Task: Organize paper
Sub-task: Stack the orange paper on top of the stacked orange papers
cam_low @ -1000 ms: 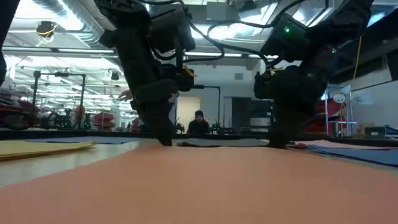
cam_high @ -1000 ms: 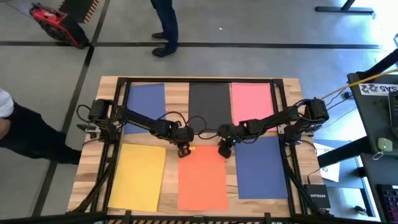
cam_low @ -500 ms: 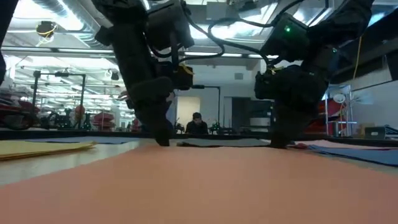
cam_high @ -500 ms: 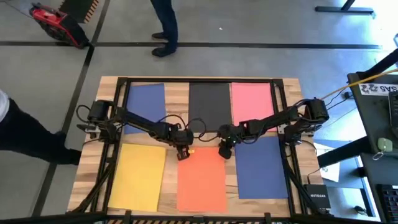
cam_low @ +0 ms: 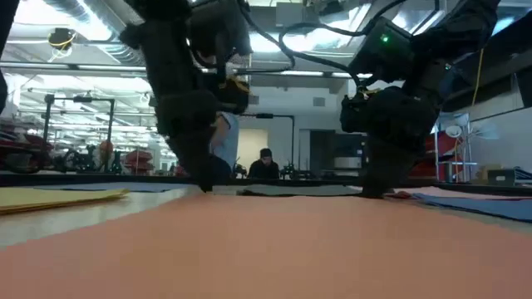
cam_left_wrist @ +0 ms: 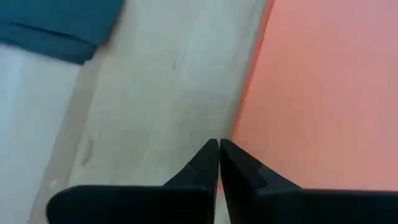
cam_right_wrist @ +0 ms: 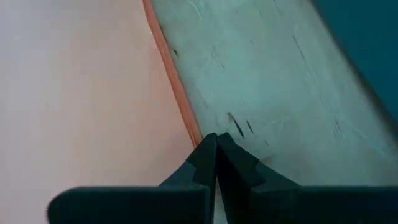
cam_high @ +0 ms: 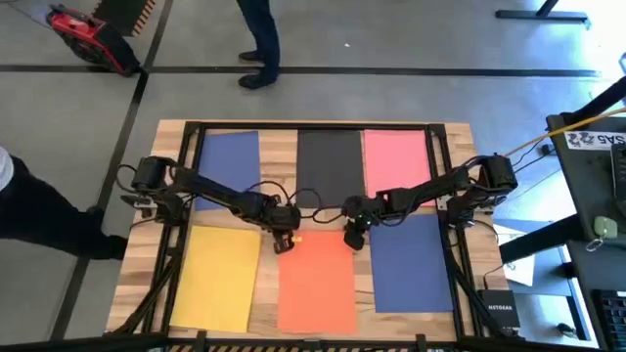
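Six paper sheets lie flat on the wooden table [cam_high: 277, 166]: blue [cam_high: 228, 161], black [cam_high: 330, 161] and pink [cam_high: 396, 158] along the far side, and yellow [cam_high: 217, 279], orange [cam_high: 316, 288] and blue [cam_high: 411, 264] along the near side. My left gripper [cam_high: 285, 243] is shut, tips down at the orange sheet's far left corner. My right gripper [cam_high: 353, 239] is shut, tips down at its far right corner. The low view shows both grippers [cam_low: 204, 187] [cam_low: 371, 193] reaching down to the table surface behind the orange sheet [cam_low: 266, 249]. My left gripper comes from above, its shut fingertips [cam_left_wrist: 211, 152] down on the orange sheet's left edge [cam_left_wrist: 239, 118] near the far corner. Whether they rest on the paper or on the wood beside it, I cannot tell. The sheet lies flat. My right gripper comes from above, its shut fingertips [cam_right_wrist: 208, 149] down at the orange sheet's right edge [cam_right_wrist: 186, 118] near the far corner. They stand right against the edge; paper or bare wood beneath them, I cannot tell. The sheet lies flat.
A black frame [cam_high: 313, 125] runs around the table with both arm bases at its sides. Narrow strips of bare wood separate the sheets. A person's legs [cam_high: 259, 44] stand beyond the far edge, and another person [cam_high: 39, 205] is at the left.
My left gripper has gone a little toward the table's left and near edges, staying shut and down. The orange sheet's far left part has slid slightly with it. My right gripper has kept still.
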